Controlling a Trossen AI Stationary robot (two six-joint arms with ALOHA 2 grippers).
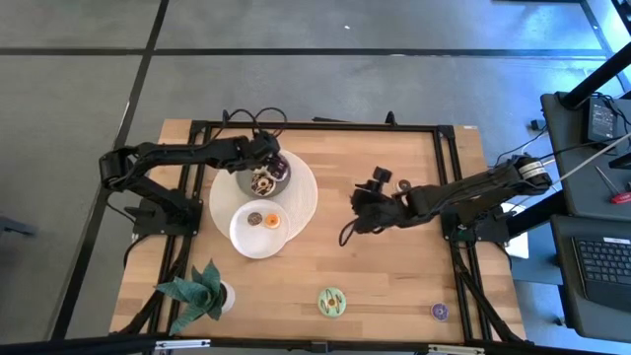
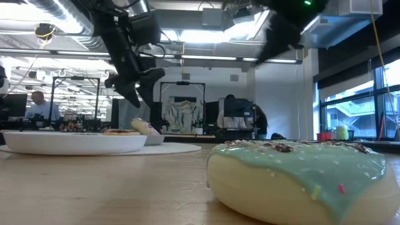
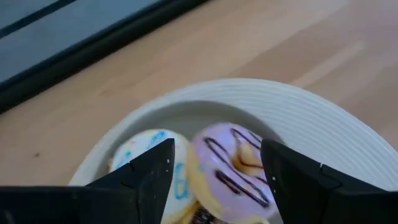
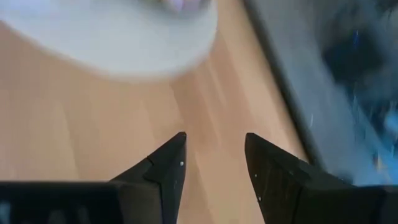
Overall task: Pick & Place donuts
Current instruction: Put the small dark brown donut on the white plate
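Green-iced donut [image 2: 300, 178] fills the low view's foreground, sprinkled, flat on the desk [image 1: 394, 266]; from above it sits near the front edge, about mid-width. A small purple donut [image 1: 440, 312] lies to its right, near the front right corner.

Left tool [image 1: 268, 164]: above the small bowl [image 1: 281, 174] that stands at the back of the large white plate [image 1: 304, 202]. Fingers apart, nothing between them. Its wrist view looks down between the two fingers [image 3: 152, 177] onto a lilac donut with dark drizzle [image 3: 231, 169], lying against a white donut with blue marks [image 3: 146, 152] in the bowl. Whether the fingertips touch either donut cannot be told.

Smaller white plate [image 1: 258, 237]: overlaps the front of the large plate. Holds a dark donut [image 1: 254, 218] and an orange donut [image 1: 271, 221], side by side.

Right tool [image 1: 367, 202]: over bare desk to the right of the large plate, well apart from it. Fingers parted, nothing held; its wrist view shows only wood between them. One small dark donut [image 1: 403, 184] lies on the desk just beside this arm, on its far side.

Potted plant [image 1: 200, 294]: front left corner.

Low view background: a person seated at left in the room behind.
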